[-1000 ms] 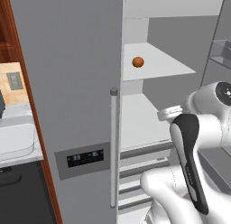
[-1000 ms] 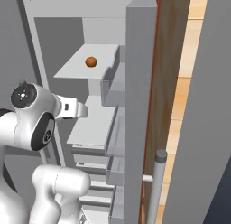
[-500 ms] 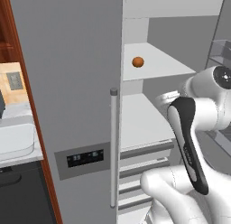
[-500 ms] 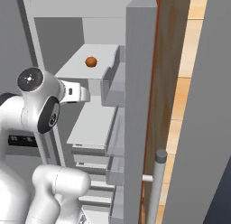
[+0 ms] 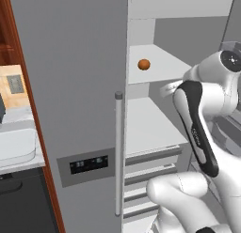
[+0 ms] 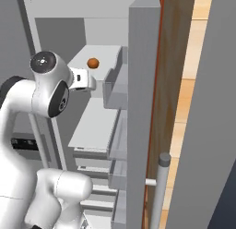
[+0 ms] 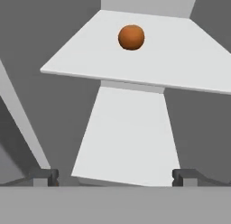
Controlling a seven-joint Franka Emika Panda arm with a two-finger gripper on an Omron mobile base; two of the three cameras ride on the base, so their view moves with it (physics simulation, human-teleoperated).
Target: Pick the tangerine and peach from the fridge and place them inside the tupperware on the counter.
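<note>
The tall grey metal-look fridge [image 5: 70, 86] stands open, its long vertical bar handle [image 5: 118, 152] and dark display panel [image 5: 89, 165] on the closed left door, and white shelves stacked inside. On an upper white shelf [image 7: 180, 56] sits the small, evenly deep orange tangerine [image 5: 144, 64], alone, towards the back of the shelf and apart from its front edge. From the right base camera the same fruit [image 6: 93, 63] shows on that shelf just past the arm's wrist. From the hand camera it [image 7: 131, 37] lies above and a little right of centre, with a lower white shelf [image 7: 126, 137] directly ahead.

The white arm reaches into the fridge compartment, and its two-finger hand [image 7: 115, 177] points in at a level below the tangerine's shelf, well short of the fruit. The two dark fingertips [image 7: 45, 177] stand wide apart at either side of the hand view, with nothing between them: the hand is open and empty. In the right base view the hand [image 6: 87, 81] sits just below and in front of the shelf's edge.

Off to the left of the fridge, past a dark reddish wood panel [image 5: 28, 110], a shallow white rectangular tupperware container [image 5: 16, 145] with rounded corners rests on the white-grey marbled worktop [image 5: 21, 165].
</note>
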